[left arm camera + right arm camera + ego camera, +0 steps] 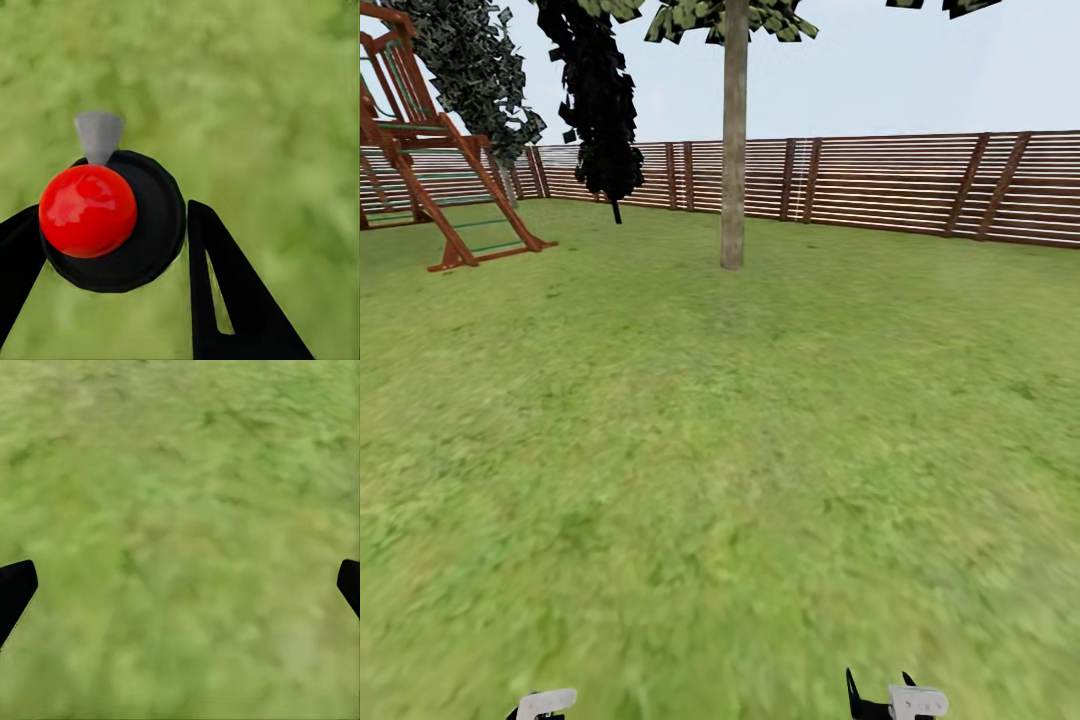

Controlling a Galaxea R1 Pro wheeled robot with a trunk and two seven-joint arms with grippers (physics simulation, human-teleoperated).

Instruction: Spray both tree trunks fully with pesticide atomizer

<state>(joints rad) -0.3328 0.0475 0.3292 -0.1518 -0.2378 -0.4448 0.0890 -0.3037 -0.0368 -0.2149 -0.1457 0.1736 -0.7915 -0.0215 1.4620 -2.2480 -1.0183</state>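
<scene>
In the left wrist view my left gripper (112, 225) is shut on the pesticide atomizer (142, 247), seen from above as a black round body with a red spot and a grey nozzle, over the grass floor (262, 90). My right gripper (184, 577) is open, its fingertips (15, 589) wide apart above bare grass. Both grippers peek in at the head view's lower edge, left (545, 705) and right (895, 700). One upright tree trunk (733, 150) of pale mottled bark stands straight ahead, far across the lawn. Its crown (730, 20) is cut off by the frame's top.
A brown slatted fence (900, 180) closes the far side of the garden. A red-brown wooden play frame (430, 170) stands at the far left. Two darker leafy trees (600, 100) stand near the fence, left of the trunk. Open lawn (720, 450) stretches between me and the trunk.
</scene>
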